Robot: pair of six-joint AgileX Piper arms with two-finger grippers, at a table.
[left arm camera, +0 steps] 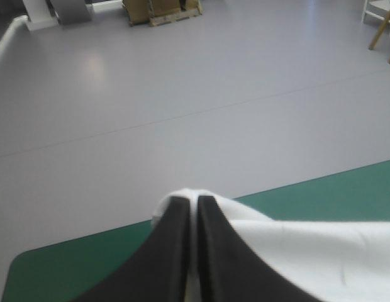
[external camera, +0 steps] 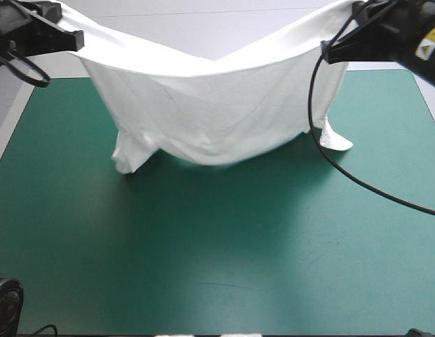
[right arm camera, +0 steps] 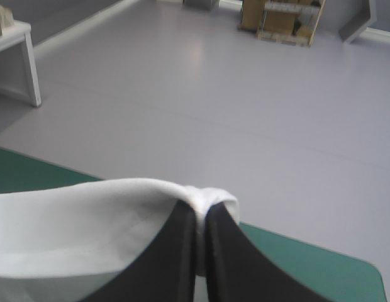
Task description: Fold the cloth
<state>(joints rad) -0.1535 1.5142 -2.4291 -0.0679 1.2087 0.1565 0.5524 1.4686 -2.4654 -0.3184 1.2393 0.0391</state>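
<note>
The white T-shirt (external camera: 217, 112) hangs stretched between both raised arms over the far half of the teal-green table (external camera: 217, 253). Its upper edge sags in the middle. Its lower hem and two sleeves (external camera: 130, 156) touch the cover. My left gripper (external camera: 76, 41) is shut on the T-shirt's far-left corner; in the left wrist view the fingers (left arm camera: 176, 251) pinch a white fold (left arm camera: 189, 196). My right gripper (external camera: 328, 55) is shut on the far-right corner; the right wrist view shows white cloth (right arm camera: 88, 220) bunched at the gripper (right arm camera: 201, 214).
The right arm's black cable hangs in front of the T-shirt's right side and trails over the cover. Bare teal-green cover (external camera: 224, 281) fills the whole near half of the table. The far edge lies just behind the cloth.
</note>
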